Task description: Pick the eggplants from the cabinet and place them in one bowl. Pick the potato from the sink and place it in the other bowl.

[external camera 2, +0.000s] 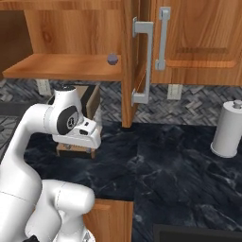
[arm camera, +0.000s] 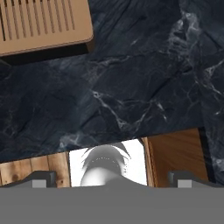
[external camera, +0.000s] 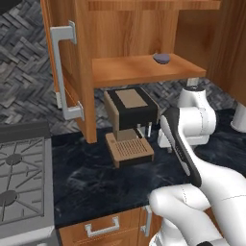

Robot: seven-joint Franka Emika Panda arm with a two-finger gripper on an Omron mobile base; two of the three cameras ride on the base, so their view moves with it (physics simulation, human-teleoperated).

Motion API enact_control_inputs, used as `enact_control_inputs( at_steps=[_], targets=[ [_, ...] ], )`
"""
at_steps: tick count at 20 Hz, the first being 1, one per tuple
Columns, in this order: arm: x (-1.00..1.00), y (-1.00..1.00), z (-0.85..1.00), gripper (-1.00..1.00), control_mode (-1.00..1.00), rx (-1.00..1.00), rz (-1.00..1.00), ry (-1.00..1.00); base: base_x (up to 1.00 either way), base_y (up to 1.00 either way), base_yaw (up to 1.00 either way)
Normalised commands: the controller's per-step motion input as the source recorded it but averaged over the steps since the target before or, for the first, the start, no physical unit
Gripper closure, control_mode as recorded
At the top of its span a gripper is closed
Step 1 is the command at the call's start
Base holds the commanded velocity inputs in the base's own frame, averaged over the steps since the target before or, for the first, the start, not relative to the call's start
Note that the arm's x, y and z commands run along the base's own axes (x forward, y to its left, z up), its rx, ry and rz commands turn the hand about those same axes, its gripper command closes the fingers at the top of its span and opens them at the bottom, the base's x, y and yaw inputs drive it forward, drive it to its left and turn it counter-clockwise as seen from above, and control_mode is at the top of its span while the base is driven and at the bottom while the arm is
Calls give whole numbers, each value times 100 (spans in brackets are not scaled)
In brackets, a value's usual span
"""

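The wooden wall cabinet [external camera: 139, 69] [external camera 2: 61, 66] stands open, its door [external camera: 72, 72] [external camera 2: 137, 61] swung out with a long silver bar handle. One small dark purplish eggplant [external camera: 162, 58] [external camera 2: 112, 58] lies back from the front edge of the shelf. My gripper [arm camera: 113, 181] [external camera 2: 79, 149] hangs well below the shelf, pointing down at the dark counter [arm camera: 131, 87] beside the coffee machine. Its jaws are spread wide with nothing between them. The potato and both bowls are out of view, and only a dark edge of the sink shows.
A brown and black coffee machine [external camera: 129, 115] with a slatted drip tray [arm camera: 43, 26] stands under the cabinet, right beside my hand. A stove [external camera: 21, 178] is at the left and a paper towel roll [external camera 2: 229, 130] at the right. Base cabinet drawers [external camera: 101, 226] run below the counter edge.
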Motion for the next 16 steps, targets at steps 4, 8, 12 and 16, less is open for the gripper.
enact_control_inputs(
  at_steps=[4, 8, 12, 16],
  targets=[
    [0, 0, 0, -100, 100, 0, 0, 0, 0, 0, 0],
    [0, 0, 0, -100, -100, 0, 0, 0, 0, 0, 0],
    [-1, 3, 0, -100, -100, 0, 3, -19, 0, 0, 0],
    [-13, 5, 10, -100, -100, -1, 13, -29, 0, 0, 0]
  ],
)
